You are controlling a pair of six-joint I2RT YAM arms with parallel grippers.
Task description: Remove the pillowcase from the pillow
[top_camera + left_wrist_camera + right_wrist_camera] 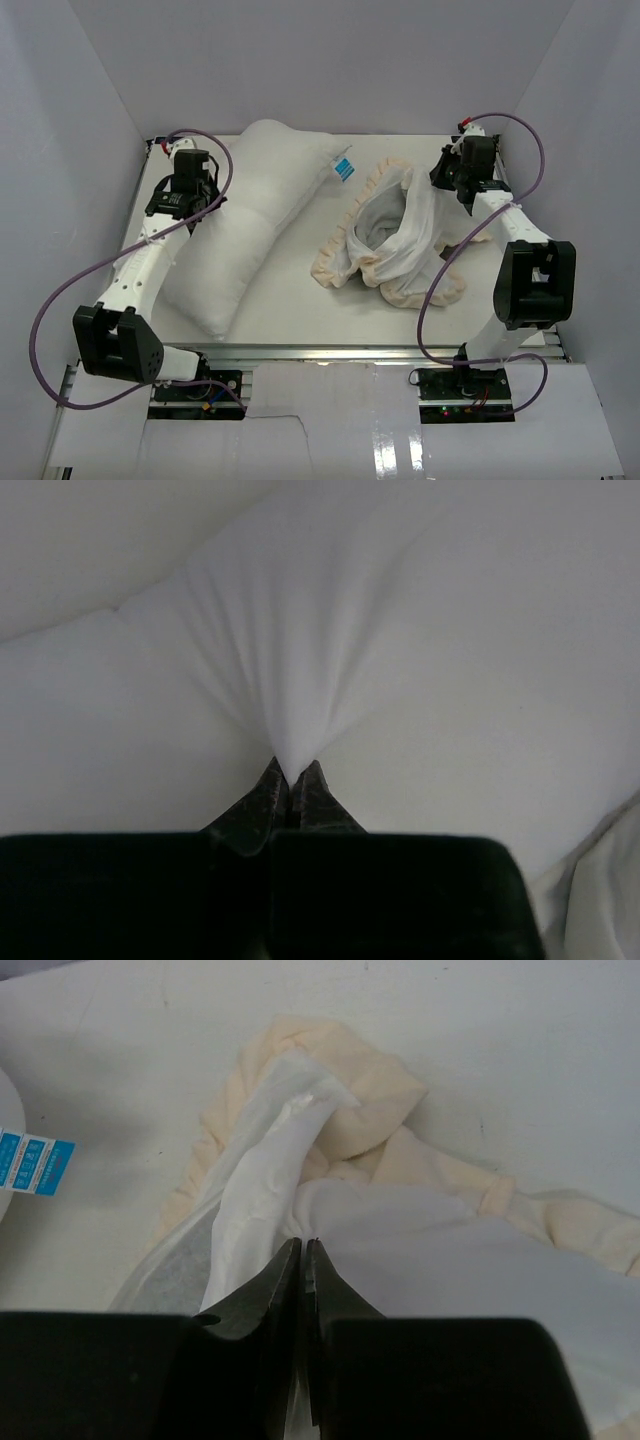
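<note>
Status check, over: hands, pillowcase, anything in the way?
Left hand shut on the pillow, pinching its fabric. Right hand shut on the pillowcase, white side. Pillowcase off, lying apart from pillow. Nothing in the way.

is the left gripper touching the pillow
Touching. The left wrist view shows the left gripper shut on a pinch of the pillow, with white fabric fanning out in folds from the fingertips.

- Left arm (140,270) reaches forward on the left side, elbow low near its base.
- Left gripper (293,778): jaws pressed together, pinching pillow (300,670) fabric.
- Right arm (505,225) reaches forward, wrist turned inward.
- Right gripper (303,1250): jaws closed on pillowcase (255,1195) cloth.
</note>
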